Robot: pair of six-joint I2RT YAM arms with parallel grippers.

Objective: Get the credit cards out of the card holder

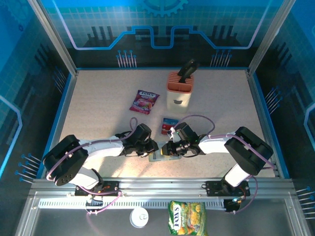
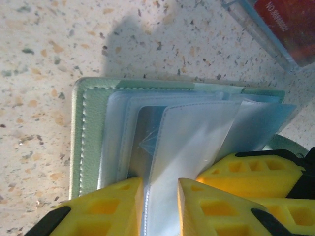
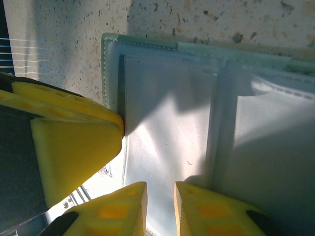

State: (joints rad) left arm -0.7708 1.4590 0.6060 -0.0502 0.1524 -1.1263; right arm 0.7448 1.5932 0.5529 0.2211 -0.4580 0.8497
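A: where's the card holder [image 2: 88, 147]?
B: flat on the worktop [image 2: 39, 59], near edge, centre, between the two arms. Lies open, green cover down, clear sleeves fanned up.
A: left gripper [image 2: 160, 191]?
B: part open, one clear sleeve leaf between its yellow pads [image 2: 118, 211] but not pinched. My read: it's there to part that leaf from the stack so the pocket mouth opens.
A: right gripper [image 3: 160, 194]?
B: same narrow gap, over the pale inner panel, not gripping it yet. Looks like the anchor, there to pin the holder so it can't slide or fold shut when the other arm pulls. The two grippers sit just beside each other, tight quarters.
A: cards?
B: one clear plastic case, red and blue inside, stands on the worktop just beyond the holder, apart from it, near the peach slotted block [image 1: 178, 88].
A: any left inside?
B: can't tell. Sleeves look pale and see-through, no red showing, but the lower pockets are hidden behind the fingers.
A: risk?
B: film is thin and floppy. A pinch on film alone won't bring a card out; the next grip needs a card edge. Grippers could also clash.
A: clutter?
B: purple snack packet [image 1: 144, 102], well apart. Not in play.
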